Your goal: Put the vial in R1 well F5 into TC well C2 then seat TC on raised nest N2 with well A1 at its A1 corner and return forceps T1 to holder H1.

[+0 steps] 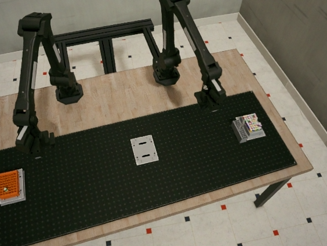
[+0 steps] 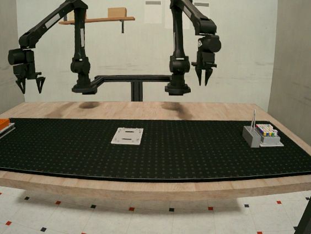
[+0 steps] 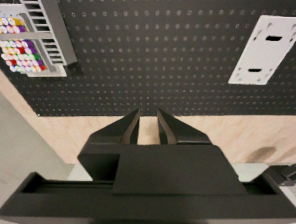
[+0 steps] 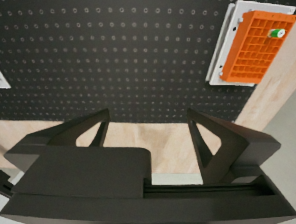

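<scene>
Orange carrier TC (image 1: 10, 183) (image 4: 256, 55) lies on raised nest N2 (image 1: 21, 185) (image 4: 223, 57) and looks flat; its printed names are unreadable. One green-and-white capped vial (image 1: 5, 189) (image 4: 277, 33) stands in it. My right gripper (image 2: 32, 92) (image 4: 148, 112) is wide open and empty, up behind TC. My left gripper (image 2: 203, 84) (image 3: 148, 111) is slightly open and empty, high behind the rack side. Grey rack R1 (image 2: 269, 139) holds many coloured-cap vials. Holder H1 (image 1: 239, 131) (image 2: 251, 138) stands flat beside it, with forceps T1 (image 2: 253, 120) (image 3: 22, 35) upright in it; the tips are hidden.
A white nest plate (image 1: 145, 149) (image 2: 128, 136) (image 3: 240, 70) with two dark slots lies mid-mat, bearing nothing. R1's white nest (image 2: 271, 144) (image 3: 50, 73) sits under the rack. H1 stands close against R1's inner side. Both arms are raised above the table's rear part.
</scene>
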